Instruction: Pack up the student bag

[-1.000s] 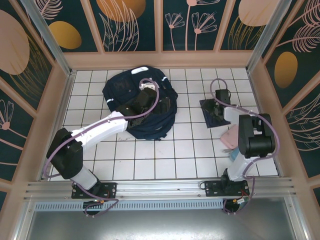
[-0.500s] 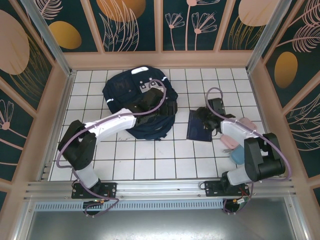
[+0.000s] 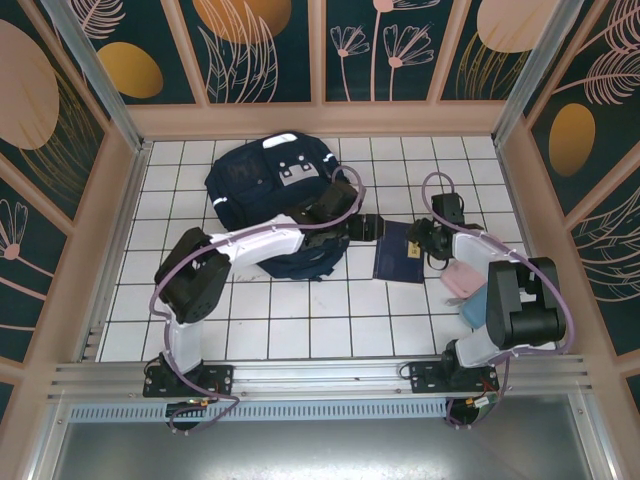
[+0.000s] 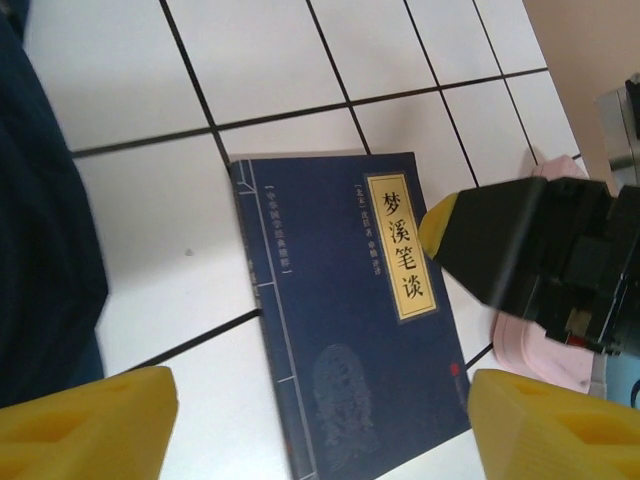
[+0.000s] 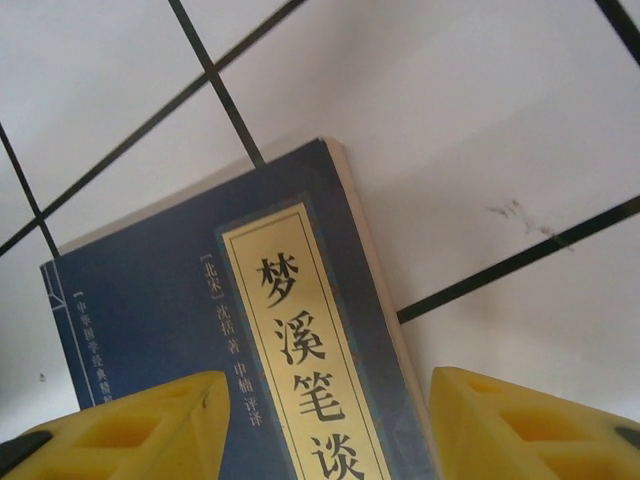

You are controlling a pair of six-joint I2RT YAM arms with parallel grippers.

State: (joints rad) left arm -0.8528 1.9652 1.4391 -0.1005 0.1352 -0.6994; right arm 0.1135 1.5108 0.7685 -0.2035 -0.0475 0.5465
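The left tool (image 4: pixel 320 405) hangs over a dark blue book (image 4: pixel 335 330) that lies flat on the white tiled surface (image 3: pixel 300 320), outside the bag; the packing therefore looks unfinished, with at least this book left to go in. Its yellow fingers stand wide apart, one to each side of the book's near end, and clamp nothing; I cannot tell whether they touch the cover. The right tool (image 5: pixel 320 425) comes at the same book from the far side, its jaws also apart, with the title strip between them; one fingertip (image 4: pixel 450 225) sits at the book's edge, though contact is unclear. Just left of the book lies the student bag (image 3: pixel 265 185), slumped toward the back of the surface; what it already holds is hidden. Near the right arm a pink item (image 3: pixel 460 280) and a light blue item (image 3: pixel 476 308) lie unpacked, probably still to go in.
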